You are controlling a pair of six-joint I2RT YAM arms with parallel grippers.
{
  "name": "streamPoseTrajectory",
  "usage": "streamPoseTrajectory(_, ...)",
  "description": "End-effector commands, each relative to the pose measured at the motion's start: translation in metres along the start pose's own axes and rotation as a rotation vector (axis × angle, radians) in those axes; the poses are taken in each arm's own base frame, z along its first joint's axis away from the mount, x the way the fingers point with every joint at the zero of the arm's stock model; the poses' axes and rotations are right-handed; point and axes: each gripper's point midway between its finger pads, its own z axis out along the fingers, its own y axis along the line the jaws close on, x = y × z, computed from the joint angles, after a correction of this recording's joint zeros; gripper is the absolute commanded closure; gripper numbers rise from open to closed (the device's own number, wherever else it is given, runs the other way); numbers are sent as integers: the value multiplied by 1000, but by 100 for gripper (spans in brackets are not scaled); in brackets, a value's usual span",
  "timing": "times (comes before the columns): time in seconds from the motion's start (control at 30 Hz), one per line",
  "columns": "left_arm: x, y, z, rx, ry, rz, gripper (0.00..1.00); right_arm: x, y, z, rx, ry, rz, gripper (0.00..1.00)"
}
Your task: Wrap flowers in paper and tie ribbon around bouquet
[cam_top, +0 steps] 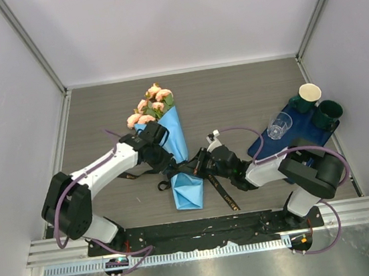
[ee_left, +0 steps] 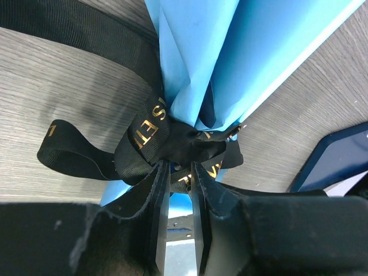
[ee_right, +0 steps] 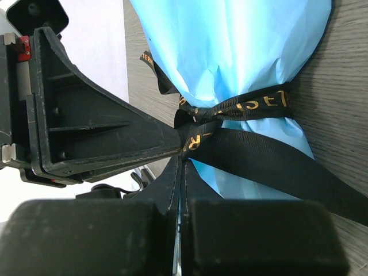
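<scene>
The middle of the table (cam_top: 233,98) is taken up by the bouquet (cam_top: 175,146), laid lengthwise with its roses (cam_top: 150,105) towards the far wall. At its waist, the left gripper (cam_top: 170,167) is slightly open at the ribbon and the right gripper (cam_top: 192,169) is clamped on it, so no passage is left between them. Loose ribbon ends are trailed over the near wood. The right side is blocked by a navy mat (cam_top: 306,138) carrying a paper cup (cam_top: 309,91), dark green cups (cam_top: 328,113) and a clear plastic glass (cam_top: 279,125). Bare wood is left along the far edge and between bouquet and mat.
</scene>
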Motion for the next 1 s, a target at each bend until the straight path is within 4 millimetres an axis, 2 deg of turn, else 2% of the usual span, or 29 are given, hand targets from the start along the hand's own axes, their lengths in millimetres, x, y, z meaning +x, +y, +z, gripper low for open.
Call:
streamPoseTrajectory(0.0, -9, -12, -7, -3, -52, -16, 75, -5, 14, -1, -52, -27, -31, 100)
streamPoseTrajectory(0.07, -17, -11, -6, -21, -95, -11, 75, -4, 14, -2, -54, -27, -31, 100)
streamPoseTrajectory(0.43, -13, -4, 2, -98, -116, 36, 76, -5, 14, -2, -58, -28, -27, 100)
streamPoseTrajectory(0.57, -12, -6, 3, -90, -121, 48, 81, -4, 14, -2, -57, -28, -27, 100)
streamPoseTrajectory(0.6, -14, -7, 2, -86, -129, 53, 89, -4, 13, -3, -55, -27, -27, 100)
streamPoseTrajectory(0.7, -19, -12, -7, -49, -164, 69, 100, -3, 9, -4, -45, -23, -34, 100)
streamPoseTrajectory(0.8, -22, -23, -19, 11, -185, 99, 100, -2, 8, -6, -45, -14, -70, 100)
streamPoseTrajectory(0.97, -24, -34, -39, 113, -212, 165, 100, 8, 13, -8, -63, 60, -272, 98)
